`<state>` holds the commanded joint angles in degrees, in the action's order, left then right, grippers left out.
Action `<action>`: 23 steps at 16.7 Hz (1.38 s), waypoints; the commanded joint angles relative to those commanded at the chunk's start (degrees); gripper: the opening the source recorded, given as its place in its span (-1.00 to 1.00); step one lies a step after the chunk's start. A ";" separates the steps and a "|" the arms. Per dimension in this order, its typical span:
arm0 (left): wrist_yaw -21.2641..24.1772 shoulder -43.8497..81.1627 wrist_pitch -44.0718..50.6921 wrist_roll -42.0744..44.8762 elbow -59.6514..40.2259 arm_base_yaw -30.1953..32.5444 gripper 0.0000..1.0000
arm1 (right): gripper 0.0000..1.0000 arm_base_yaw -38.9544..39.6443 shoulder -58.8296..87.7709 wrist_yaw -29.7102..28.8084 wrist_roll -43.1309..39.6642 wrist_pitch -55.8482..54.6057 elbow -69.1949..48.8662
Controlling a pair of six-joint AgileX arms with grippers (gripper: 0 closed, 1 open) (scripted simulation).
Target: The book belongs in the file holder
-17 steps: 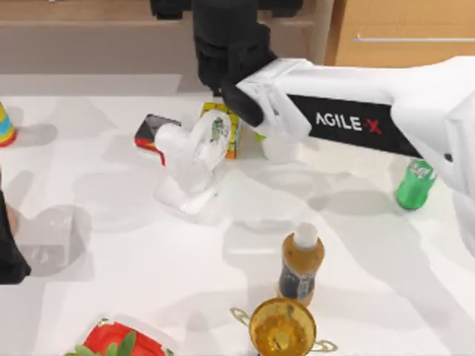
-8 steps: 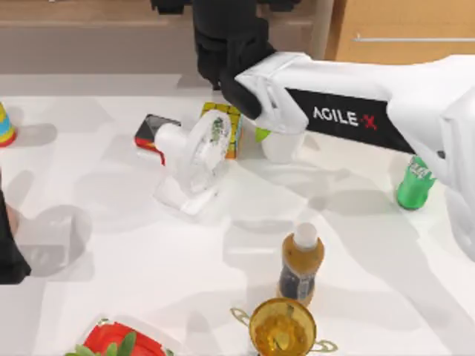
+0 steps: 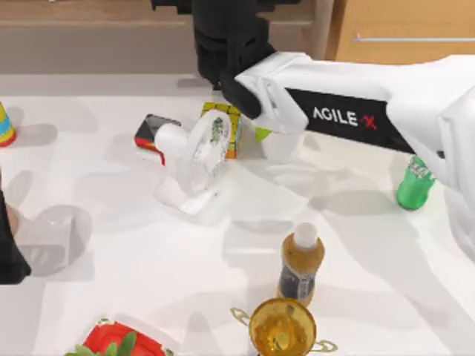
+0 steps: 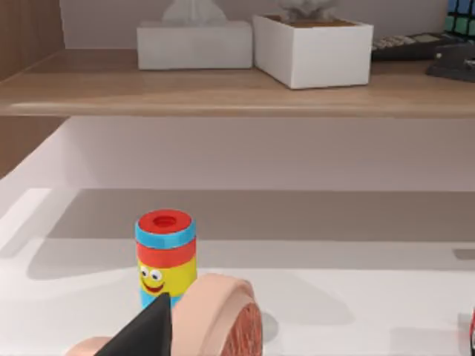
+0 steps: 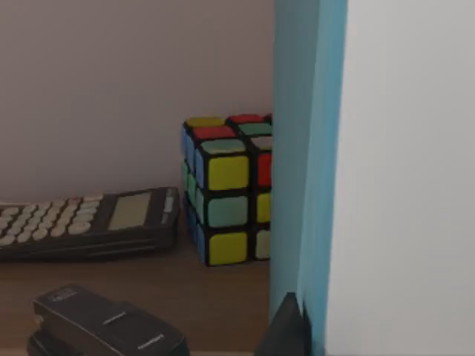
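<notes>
The book stands upright close in front of the right wrist camera, a light-blue cover with a broad pale face beside it. My right gripper is shut on it, and one dark finger shows at the book's lower edge. In the top view that arm reaches across the table's back, above and behind the file holder, a white translucent stand left of centre. The arm hides the book in the top view. My left gripper is parked at the table's left edge.
A Rubik's cube and a red-black object sit behind the file holder, a white cup beside them. A brown bottle, gold trophy and green bottle stand nearer. The shelf holds a cube, calculator and stapler.
The right arm has drawn slightly toward the back of the table, uncovering more of the white cup. The left arm and the table objects have not moved.
</notes>
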<state>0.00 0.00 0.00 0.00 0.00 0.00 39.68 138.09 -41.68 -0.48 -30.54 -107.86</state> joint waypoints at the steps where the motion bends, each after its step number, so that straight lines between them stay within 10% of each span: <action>1: 0.00 0.00 0.00 0.00 0.00 0.00 1.00 | -0.66 0.00 0.00 0.00 0.00 0.00 0.00; 4: 0.00 0.00 0.00 0.00 0.00 0.00 1.00 | -1.00 0.00 0.00 0.00 0.00 0.00 0.00; 23: 0.00 0.00 0.00 0.00 0.00 0.00 1.00 | -1.00 0.25 -1.19 0.00 0.31 2.62 -1.25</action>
<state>0.00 0.00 0.00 0.00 0.00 0.00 39.92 136.89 -41.69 -0.18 -27.92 -109.11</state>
